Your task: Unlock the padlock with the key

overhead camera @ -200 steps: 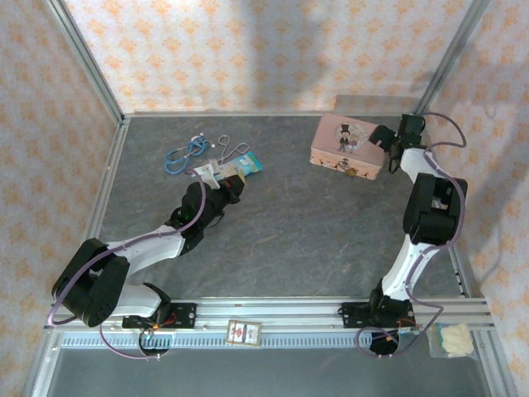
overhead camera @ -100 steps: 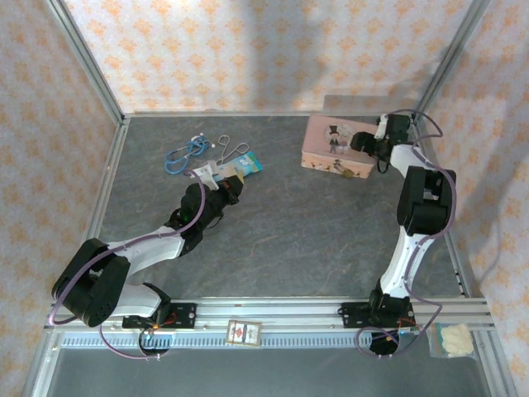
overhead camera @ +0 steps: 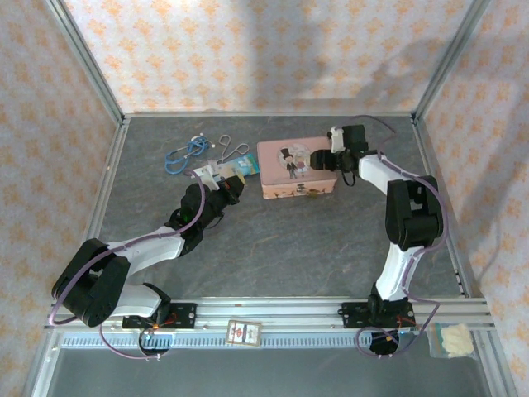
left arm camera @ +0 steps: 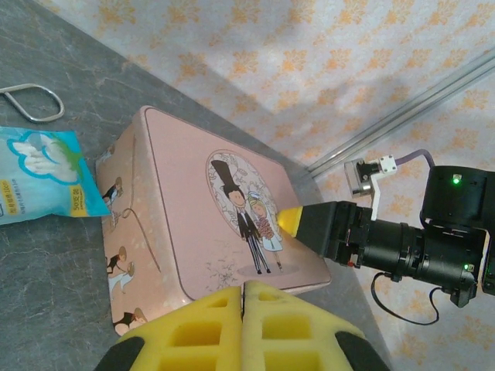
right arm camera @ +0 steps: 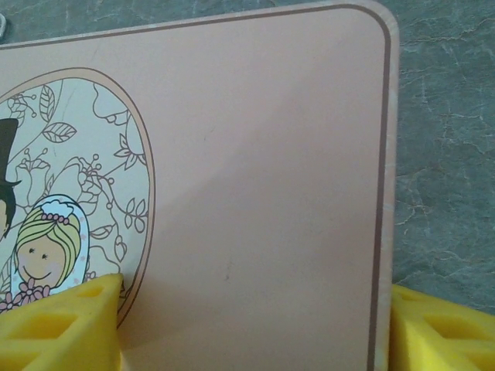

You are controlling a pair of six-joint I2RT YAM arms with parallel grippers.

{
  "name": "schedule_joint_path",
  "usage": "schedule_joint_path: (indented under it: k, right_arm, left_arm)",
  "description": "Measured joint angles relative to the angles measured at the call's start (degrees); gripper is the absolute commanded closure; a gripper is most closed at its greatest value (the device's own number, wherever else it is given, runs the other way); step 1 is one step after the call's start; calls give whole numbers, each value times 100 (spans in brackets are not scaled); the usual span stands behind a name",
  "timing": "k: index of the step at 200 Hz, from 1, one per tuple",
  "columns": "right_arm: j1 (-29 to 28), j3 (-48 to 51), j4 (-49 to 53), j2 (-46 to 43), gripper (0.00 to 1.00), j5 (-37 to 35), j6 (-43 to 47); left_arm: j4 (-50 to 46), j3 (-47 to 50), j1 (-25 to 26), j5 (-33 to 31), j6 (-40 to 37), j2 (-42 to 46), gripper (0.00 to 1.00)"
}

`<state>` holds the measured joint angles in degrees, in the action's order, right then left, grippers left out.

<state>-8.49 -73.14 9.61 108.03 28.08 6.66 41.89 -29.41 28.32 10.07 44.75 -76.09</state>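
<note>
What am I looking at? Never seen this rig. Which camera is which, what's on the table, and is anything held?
These are two small robot arms bolted side by side at the near edge of a table. The wide picture comes from a fixed camera above and behind them. The other two come from a camera on each wrist, so the yellow blocks at the bottom of those views are that arm's own fingers.

On the table lie a pink picture tin, a blue cord bundle, a silver wire loop and a blue-white soft packet.

The right end effector is open at the tin's right end. Its wrist view shows one finger over the lid and the other past the tin's edge. The left end effector is shut and points at the tin; I can see nothing between its fingers.
</note>
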Motion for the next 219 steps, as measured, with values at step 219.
schedule_joint_path:
  k: [219]
  right_arm:
    - [-2159,2188,326,-1578,12,-2129,-1088]
  left_arm:
    - [387,-9,0,111,146,-201,100]
